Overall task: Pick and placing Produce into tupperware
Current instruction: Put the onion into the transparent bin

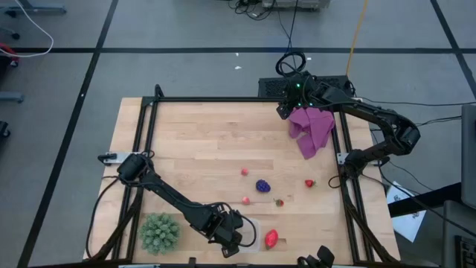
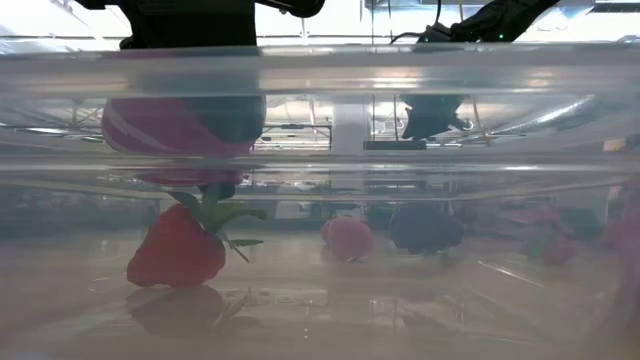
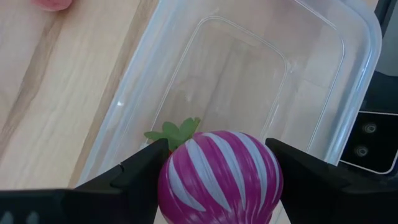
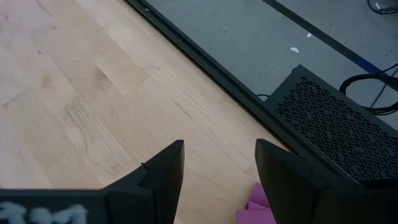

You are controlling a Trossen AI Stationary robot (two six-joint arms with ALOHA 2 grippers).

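Observation:
My left gripper (image 1: 236, 237) (image 3: 217, 148) is at the table's near edge, shut on a magenta ball with white stripes (image 3: 221, 180) (image 2: 180, 125). It holds the ball over the clear tupperware (image 1: 253, 223) (image 3: 367, 50). A red strawberry with green leaves (image 2: 175, 250) (image 3: 174, 132) lies on the box's floor right under the ball. A larger strawberry (image 1: 271, 238) lies on the table just right of the box. A grape bunch (image 1: 262, 185), two small strawberries (image 1: 280, 202) (image 1: 309, 183) and tiny pink pieces (image 1: 244, 172) (image 1: 245, 200) rest farther out. My right gripper (image 1: 285, 110) (image 4: 217, 155) hovers open at the far edge. My left gripper pinches the magenta ball across its widest part, one finger (image 3: 143, 165) on each side (image 3: 171, 174). The fingers come from above, slanting down into the box. The ball is lifted off the box's floor, just above the strawberry; I cannot tell whether it touches it.
A spiky green ball (image 1: 160, 232) sits left of the box at the near edge. A purple cloth (image 1: 312, 128) lies by my right gripper at the far right corner. A black frame (image 1: 223, 99) borders the table. Bare wood fills the middle and far left.

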